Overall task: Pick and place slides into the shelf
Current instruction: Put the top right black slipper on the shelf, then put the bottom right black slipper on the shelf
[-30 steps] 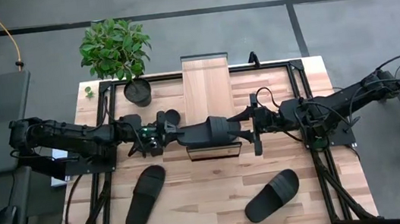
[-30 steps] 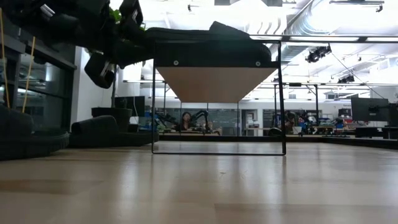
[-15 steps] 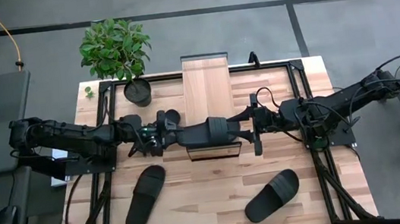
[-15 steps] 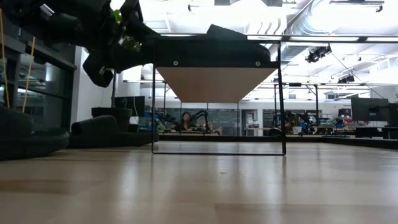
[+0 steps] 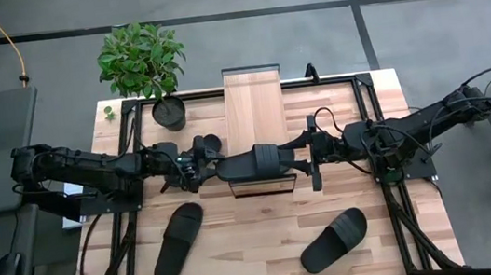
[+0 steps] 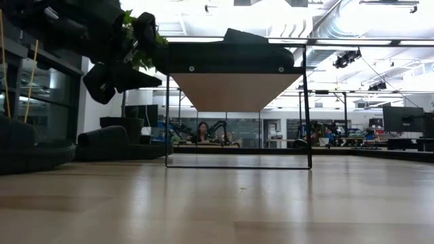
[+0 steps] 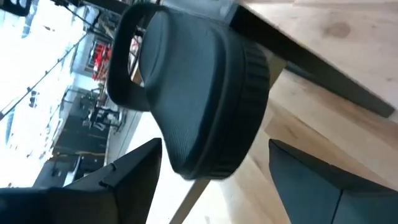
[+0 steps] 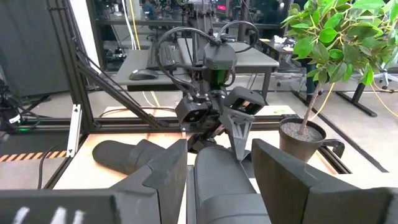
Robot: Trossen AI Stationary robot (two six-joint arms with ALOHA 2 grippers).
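A: Where's the slide (image 5: 256, 162)?
B: Lying on the near end of the shelf (image 5: 254, 99). Left claw (image 5: 204, 168) at its heel, fingers apart, not gripping. Right claw (image 5: 308, 155) spread either side of its toe.
A: Others?
B: 3 slides (image 5: 178, 241) on the worktop (image 5: 259, 248).

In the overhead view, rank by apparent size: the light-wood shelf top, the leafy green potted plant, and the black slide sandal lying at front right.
1. Leafy green potted plant
2. Light-wood shelf top
3. Black slide sandal at front right
Plant and shelf look close.
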